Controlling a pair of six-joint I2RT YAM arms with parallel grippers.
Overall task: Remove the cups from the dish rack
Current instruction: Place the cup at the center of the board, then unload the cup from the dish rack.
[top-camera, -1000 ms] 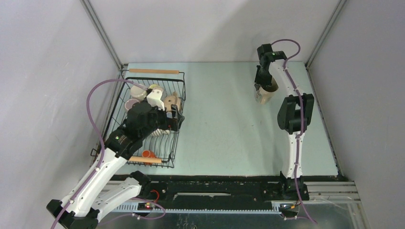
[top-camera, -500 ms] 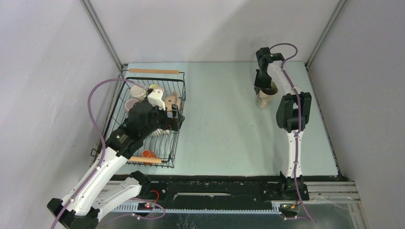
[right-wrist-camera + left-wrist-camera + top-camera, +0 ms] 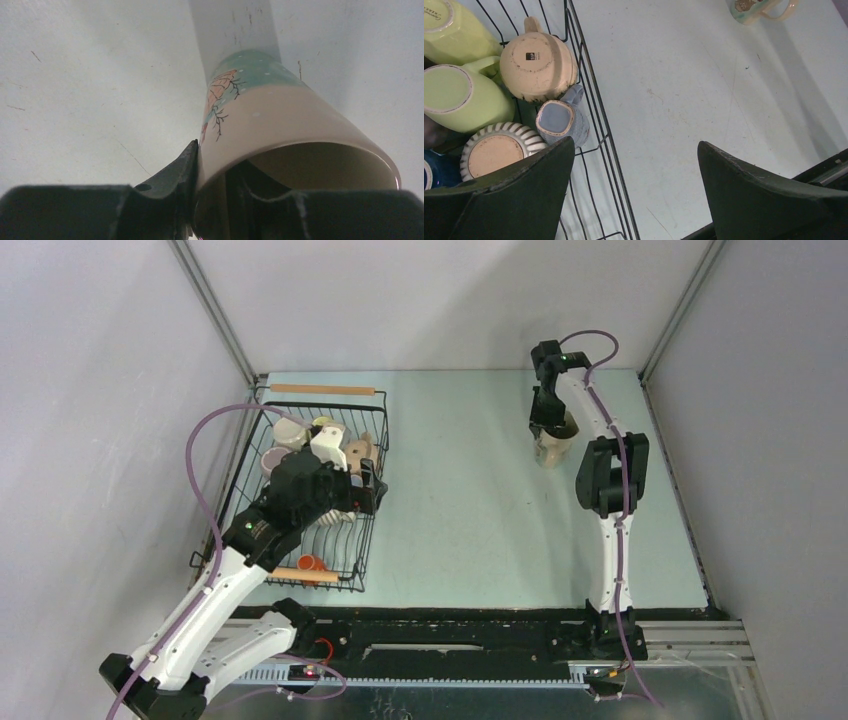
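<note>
From above, the right arm (image 3: 610, 470) reaches to the far right of the worktop (image 3: 460, 500), its jaws down on a mug (image 3: 552, 447) that stands well apart from the rack (image 3: 368, 540). The step, as I judge it, is setting this mug down, so I'd let go fully and then lift straight up, so the inner finger clears the rim without tipping it. The left arm (image 3: 225, 580) bends over the rack's right side, wrist tilted well away from straight down. On the left wrist camera the left jaws are spread wide and hold nothing, hanging over the rack wall (image 3: 589, 75). Below them, bottoms up, lie a tan cup (image 3: 538, 62), a grey-blue cup (image 3: 559, 120), a ribbed cup (image 3: 499, 150) and a green cup (image 3: 454, 95); the grey-blue one sits nearest the wall. On the right wrist camera the mug (image 3: 280, 120) is mouth up, and the right jaws straddle its wall, one finger touching outside and one inside. I cannot tell whether they pinch it or have slackened.
</note>
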